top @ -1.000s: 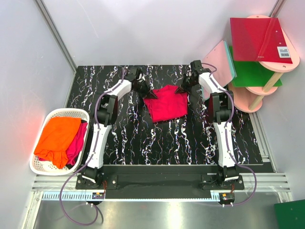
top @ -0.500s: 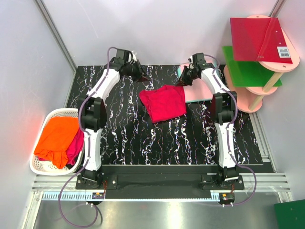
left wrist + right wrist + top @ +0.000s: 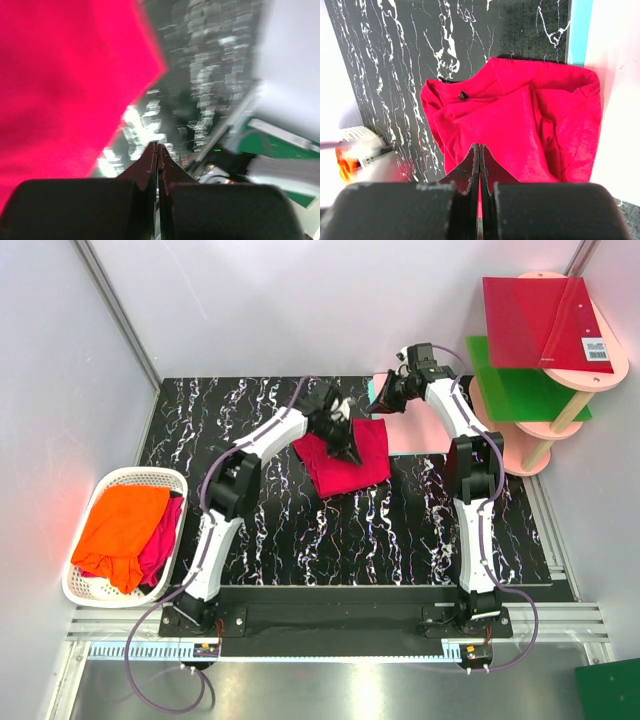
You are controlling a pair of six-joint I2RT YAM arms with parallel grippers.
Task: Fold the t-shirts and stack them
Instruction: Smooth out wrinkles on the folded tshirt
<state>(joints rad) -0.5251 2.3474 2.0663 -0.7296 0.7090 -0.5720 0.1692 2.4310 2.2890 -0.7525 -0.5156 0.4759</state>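
1. Top external view puts the crimson shirt [image 3: 350,472] toward the far middle of the table [image 3: 300,540]. It is bunched into a rough square, and its right edge lies over the pink board [image 3: 415,430].
2. Your left gripper [image 3: 347,440] hangs over the shirt's middle, a little right of centre, with its jaws pressed together and nothing between them. The left wrist view is blurred, so I cannot tell whether it touches the cloth.
3. Your right gripper [image 3: 384,405] sits at the shirt's far-right corner, jaws likewise together and empty, looking down on the folds (the collar points to the far left).
4. My reading is that the fold is only half made. The layers look uneven, so flatten them before you fold again.
5. Part the jaws before you descend, because closed tips will only push the cloth around.
6. Pinch the two far corners together, one per claw, and take a single layer if you can.
7. Lift just enough to clear the table, then carry both corners toward the near edge at the same pace so the crease stays straight.
8. Keep the cloth from snagging on the board's teal edge (it could drag).
9. Leave the basket [image 3: 75,592] at the near left alone, with its orange shirt [image 3: 120,525] and second crimson shirt [image 3: 166,535], until this fold lies square.
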